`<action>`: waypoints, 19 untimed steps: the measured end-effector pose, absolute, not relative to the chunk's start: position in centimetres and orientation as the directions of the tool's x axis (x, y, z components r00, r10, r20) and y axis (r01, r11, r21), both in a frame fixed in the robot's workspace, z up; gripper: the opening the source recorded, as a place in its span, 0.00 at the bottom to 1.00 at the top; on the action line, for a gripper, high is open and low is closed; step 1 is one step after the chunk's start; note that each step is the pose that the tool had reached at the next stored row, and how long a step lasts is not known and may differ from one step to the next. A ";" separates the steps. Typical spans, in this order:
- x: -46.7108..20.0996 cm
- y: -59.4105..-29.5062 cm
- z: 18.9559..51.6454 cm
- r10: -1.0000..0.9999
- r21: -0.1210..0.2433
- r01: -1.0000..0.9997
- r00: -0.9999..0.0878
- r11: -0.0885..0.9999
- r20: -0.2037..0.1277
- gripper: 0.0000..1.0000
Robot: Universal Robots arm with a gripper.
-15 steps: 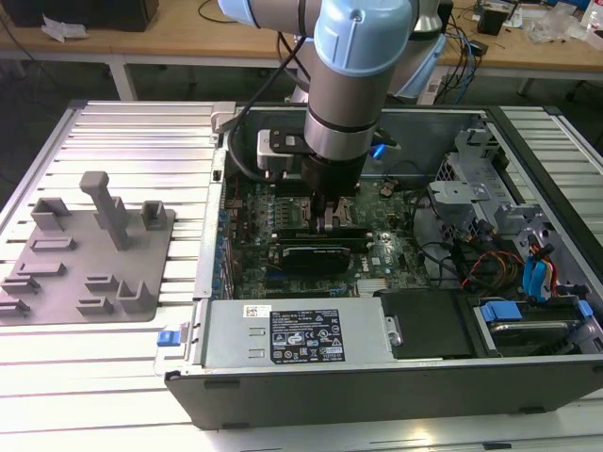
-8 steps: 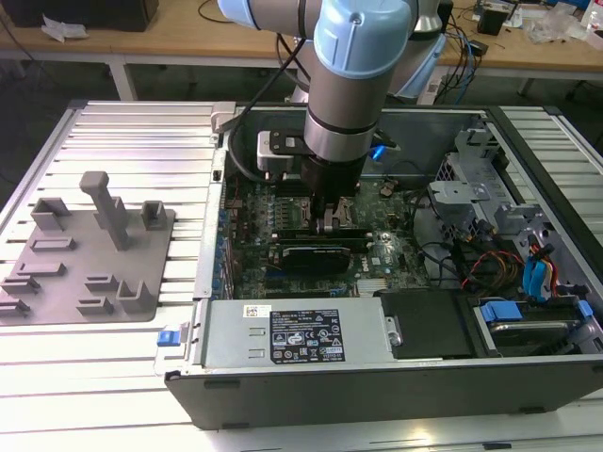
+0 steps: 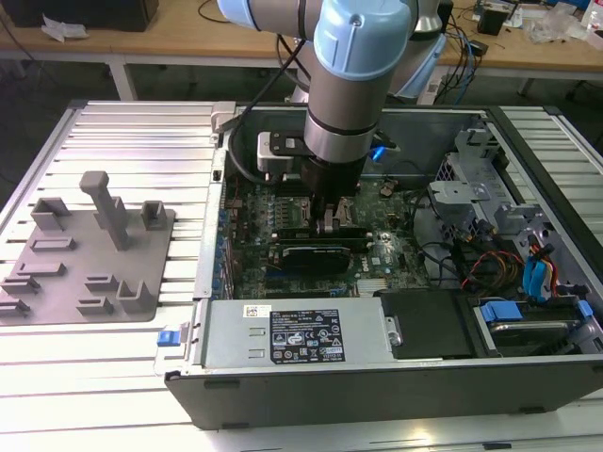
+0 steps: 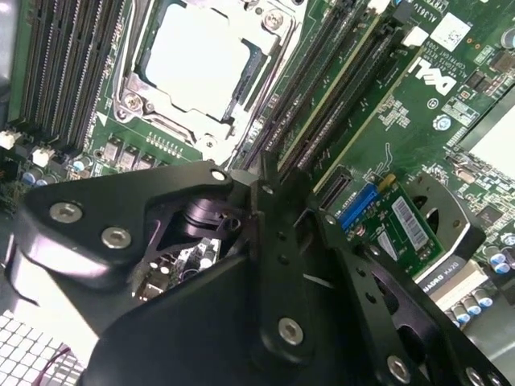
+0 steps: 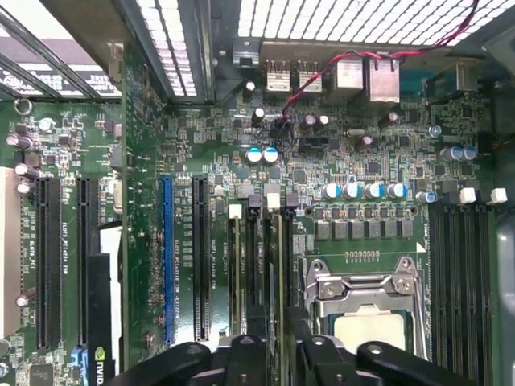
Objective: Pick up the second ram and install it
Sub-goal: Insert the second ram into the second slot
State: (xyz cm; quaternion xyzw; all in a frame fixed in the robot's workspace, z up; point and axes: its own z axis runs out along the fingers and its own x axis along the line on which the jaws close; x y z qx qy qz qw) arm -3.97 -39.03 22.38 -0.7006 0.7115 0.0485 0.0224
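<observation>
Down inside the open computer case (image 3: 528, 377), the pincer (image 3: 334, 221) hangs low over the motherboard (image 5: 241, 137), right above the memory slots (image 5: 257, 265) beside the processor socket (image 4: 197, 56) — a placing that fits seating a stick. Its fingers are nearly shut, but whether they are pinching anything I cannot tell; the black housing hides them in both wrist views. The second ram itself I cannot pick out; a thin green edge stands in a slot (image 4: 342, 80), possibly a stick already seated. Beyond the case, a grey tray (image 3: 57, 292) lies on the ribbed metal bench (image 3: 132, 132), its holders bare. Farther back runs a wooden desk (image 3: 188, 38) — cables scattered on it.
</observation>
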 end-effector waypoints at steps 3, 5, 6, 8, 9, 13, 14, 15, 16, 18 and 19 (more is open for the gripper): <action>-4.0 -39.0 22.6 -0.995 0.038 -0.999 -0.017 0.014 -0.100 0.23; -4.0 -39.0 23.2 -0.995 0.038 -0.999 -0.017 0.013 -0.100 0.23; -4.0 -39.0 23.5 -0.995 0.038 -0.999 -0.017 0.013 -0.100 0.23; -4.0 -39.0 24.2 -0.995 0.038 -0.999 -0.017 0.013 -0.100 0.23; -4.0 -39.0 24.6 -0.995 0.038 -0.999 -0.017 0.013 -0.100 0.23; -3.8 -39.0 24.9 -0.995 0.038 -0.999 -0.017 0.014 -0.100 0.23; -3.6 -39.0 24.9 -0.995 0.038 -0.999 -0.017 0.013 -0.100 0.23; -3.2 -39.0 24.9 -0.995 0.038 -0.999 -0.017 0.014 -0.100 0.23; -3.0 -39.0 24.9 -0.995 0.038 -0.999 -0.017 0.014 -0.100 0.23; -2.6 -39.0 24.9 -0.995 0.038 -0.999 -0.017 0.013 -0.100 0.23; -2.6 -39.0 24.9 -0.995 0.038 -0.999 -0.017 0.014 -0.100 0.23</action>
